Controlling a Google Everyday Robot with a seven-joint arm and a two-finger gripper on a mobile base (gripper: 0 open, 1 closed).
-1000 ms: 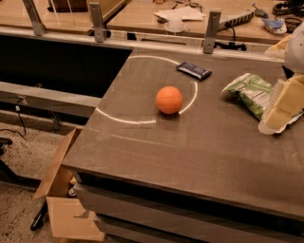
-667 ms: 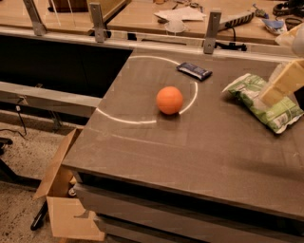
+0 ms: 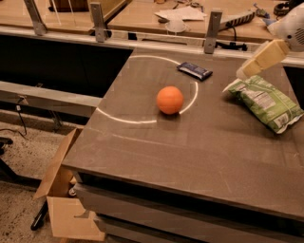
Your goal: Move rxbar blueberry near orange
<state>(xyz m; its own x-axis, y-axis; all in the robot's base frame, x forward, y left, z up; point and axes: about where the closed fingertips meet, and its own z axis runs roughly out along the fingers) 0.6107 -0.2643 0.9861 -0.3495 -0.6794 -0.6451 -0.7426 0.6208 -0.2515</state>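
Parted or closed cannot be told for the cream-coloured gripper point(image 3: 243, 72), which hangs right of and beyond the round smooth orange point(image 3: 170, 100) by a crinkly green chip bag point(image 3: 266, 102), while the flat navy-wrapped rxbar blueberry point(image 3: 194, 71) lies beyond the orange, its long axis running far-left to near-right.

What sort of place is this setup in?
Probably a robotics lab or workshop: a dark grey table marked with a white arc, a cluttered wooden workbench behind, an open cardboard box on the floor. The beige claw hangs upper right, near the green crinkly bag.
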